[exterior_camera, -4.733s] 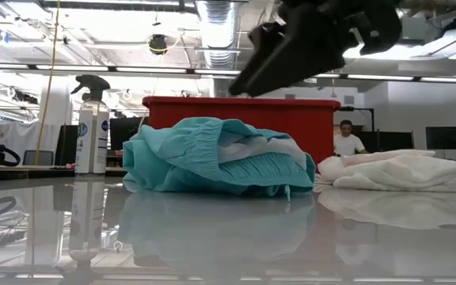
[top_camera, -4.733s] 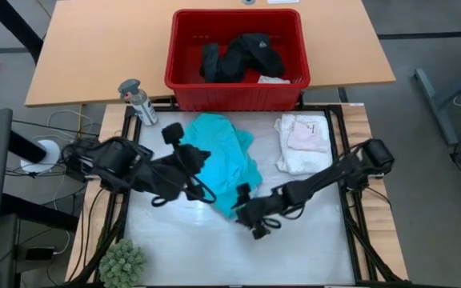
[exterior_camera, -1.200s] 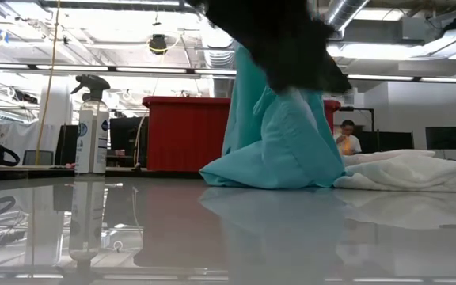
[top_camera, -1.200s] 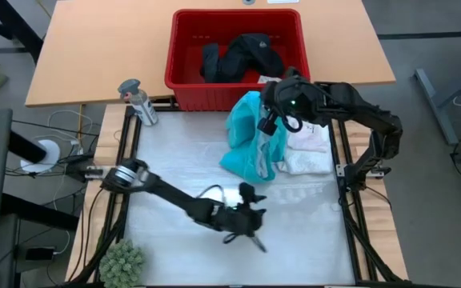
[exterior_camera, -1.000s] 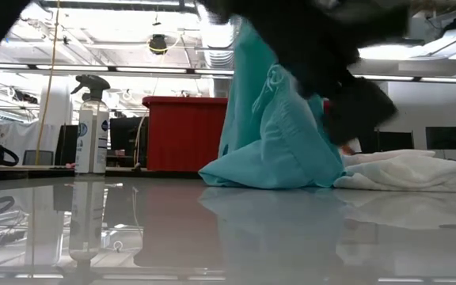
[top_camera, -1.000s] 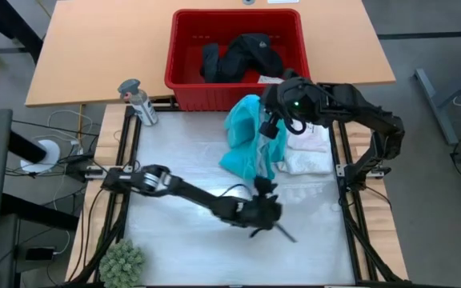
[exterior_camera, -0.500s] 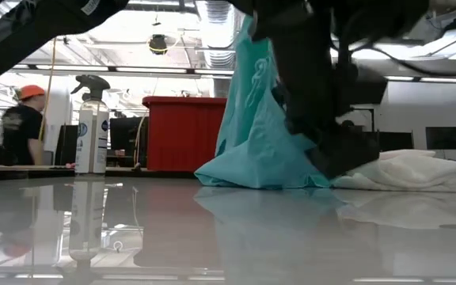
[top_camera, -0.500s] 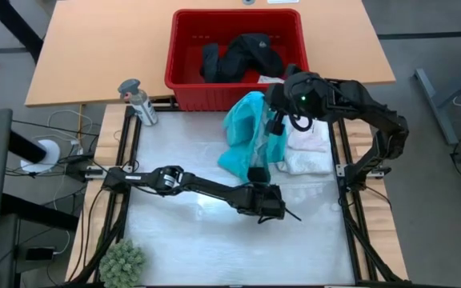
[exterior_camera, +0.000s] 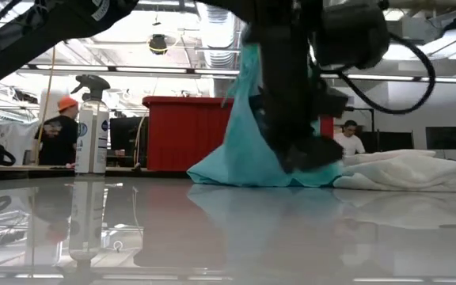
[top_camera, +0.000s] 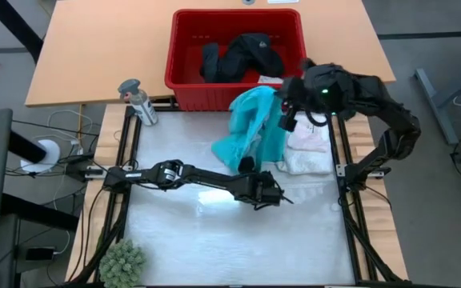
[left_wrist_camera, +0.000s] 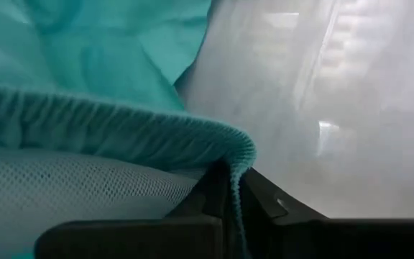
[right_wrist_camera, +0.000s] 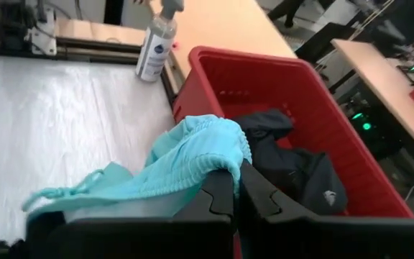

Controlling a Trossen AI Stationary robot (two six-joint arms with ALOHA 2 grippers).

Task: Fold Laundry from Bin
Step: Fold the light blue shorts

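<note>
A turquoise garment (top_camera: 250, 128) with a ribbed elastic edge and a white mesh lining (left_wrist_camera: 63, 194) hangs over the mat in front of the red bin (top_camera: 184, 80). Its lower part rests on the mat (exterior_camera: 236, 176). My right gripper (top_camera: 282, 102) is shut on its top, high up. Low by the mat, my left gripper (top_camera: 248, 166) is shut on the lower part of its edge. Black clothing (top_camera: 242, 54) lies in the bin. White pieces (top_camera: 304, 146) lie in a heap at the mat's right. My left gripper pinches the garment's ribbed elastic edge (left_wrist_camera: 241, 152) between its two fingers, where the edge bends round. It slants down at it, close above the mat. The mesh lining lies beside the fingers. My right gripper pinches the ribbed elastic edge (right_wrist_camera: 228, 155) between its two fingers at the garment's top, above the mat's far right. The garment hangs below the fingers, bunched and slack, with its lower end on the mat.
A spray bottle (top_camera: 138, 100) stands at the mat's far left corner and a small green plant (top_camera: 122, 264) at the near left. The mat's left and near parts (top_camera: 182, 232) are bare. People show in the room behind in the low view (exterior_camera: 58, 131).
My left gripper has come down from high over the mat's middle, turning as it went, and has taken hold of the garment's lower edge. My right gripper has taken hold of the top and gone well up and toward the far edge with it, and the garment's lower part has spread leftward.
</note>
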